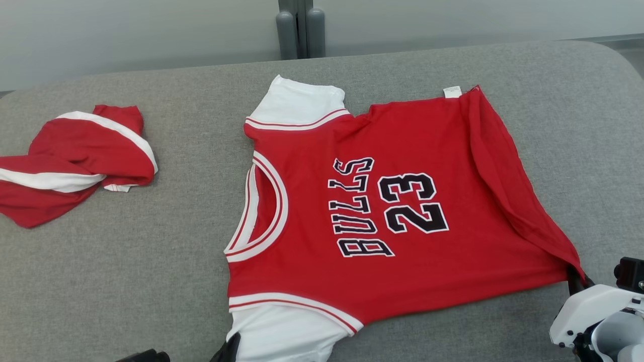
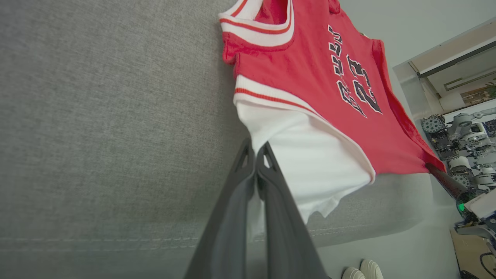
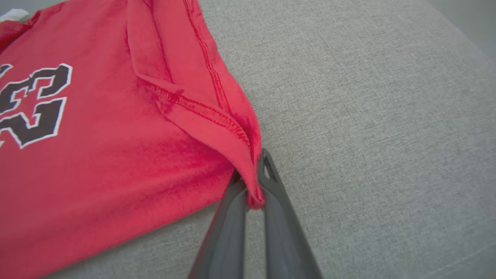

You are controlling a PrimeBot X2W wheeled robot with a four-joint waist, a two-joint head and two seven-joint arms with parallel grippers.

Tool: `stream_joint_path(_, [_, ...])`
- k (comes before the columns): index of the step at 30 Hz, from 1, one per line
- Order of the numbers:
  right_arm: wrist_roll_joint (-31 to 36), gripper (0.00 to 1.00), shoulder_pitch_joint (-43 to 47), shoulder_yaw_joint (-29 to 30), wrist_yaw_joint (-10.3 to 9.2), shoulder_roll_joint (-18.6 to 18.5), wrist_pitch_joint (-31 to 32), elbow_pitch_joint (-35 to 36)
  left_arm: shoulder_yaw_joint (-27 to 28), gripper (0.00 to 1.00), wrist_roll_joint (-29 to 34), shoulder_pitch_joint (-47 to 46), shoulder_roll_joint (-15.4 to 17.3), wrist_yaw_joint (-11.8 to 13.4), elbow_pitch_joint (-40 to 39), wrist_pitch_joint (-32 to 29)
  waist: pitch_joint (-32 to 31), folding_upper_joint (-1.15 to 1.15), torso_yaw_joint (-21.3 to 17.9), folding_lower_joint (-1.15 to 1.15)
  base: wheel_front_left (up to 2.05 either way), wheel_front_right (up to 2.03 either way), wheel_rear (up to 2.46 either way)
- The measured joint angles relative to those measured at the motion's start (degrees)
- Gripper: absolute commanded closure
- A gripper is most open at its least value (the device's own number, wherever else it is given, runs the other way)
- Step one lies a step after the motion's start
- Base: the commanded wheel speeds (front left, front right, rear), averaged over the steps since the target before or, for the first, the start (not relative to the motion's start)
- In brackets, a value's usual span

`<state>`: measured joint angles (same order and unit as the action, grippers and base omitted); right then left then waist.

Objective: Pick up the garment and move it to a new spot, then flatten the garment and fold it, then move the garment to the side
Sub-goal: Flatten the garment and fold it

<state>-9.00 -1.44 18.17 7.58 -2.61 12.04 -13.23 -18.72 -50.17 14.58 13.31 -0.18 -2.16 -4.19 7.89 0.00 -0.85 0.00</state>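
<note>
jersey point(image 1: 402, 211) lies flat at frame centre on the grey cushion point(image 1: 151, 261), neck left, hem right. left gripper point(image 2: 255, 150) clenched on the white sleeve point(image 2: 310, 155) at bottom edge; right gripper point(image 3: 252, 180) clenched on the lower-right hem corner point(image 3: 242, 147). near long edge spans both.

My left gripper point(image 2: 255, 152), at bottom centre, pinches the white sleeve point(image 2: 314, 155) of the red basketball jersey point(image 2: 310, 73) lying on grey woven upholstery point(image 2: 116, 116).

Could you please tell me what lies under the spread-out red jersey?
The jersey lies flat on the grey cushion, which shows around it. Anything directly beneath is covered by the cloth, so I cannot tell.
</note>
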Motion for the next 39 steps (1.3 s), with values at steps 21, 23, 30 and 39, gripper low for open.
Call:
stream_joint_path(21, [-0.42,1.00,-11.15,-6.88,-0.03,-0.18,2.98,1.76,-0.70,1.00,1.90,-22.82,-4.81,-1.77,8.92,0.69,2.78,0.00,-1.70,0.00,0.00,0.00,0.00])
stream_joint_path(23, [-0.34,1.00,-12.51,-7.21,-0.03,-0.18,3.02,0.60,-0.54,1.00,1.89,-24.45,-5.30,-1.92,10.67,1.10,3.36,0.00,-1.89,0.00,0.00,0.00,0.00])
stream_joint_path(30, [0.00,1.00,-17.12,-7.11,-0.03,-0.18,1.97,-3.60,0.43,1.00,1.26,-28.61,-6.67,-2.25,16.38,2.93,5.07,0.00,-1.94,0.01,0.00,0.00,0.00])
stream_joint_path(39, [0.27,0.89,-20.41,-6.22,-0.03,-0.18,-0.64,-9.12,1.04,1.00,0.82,-32.29,-8.03,-1.72,23.21,5.16,5.72,0.00,-1.31,0.01,0.00,0.00,0.00])
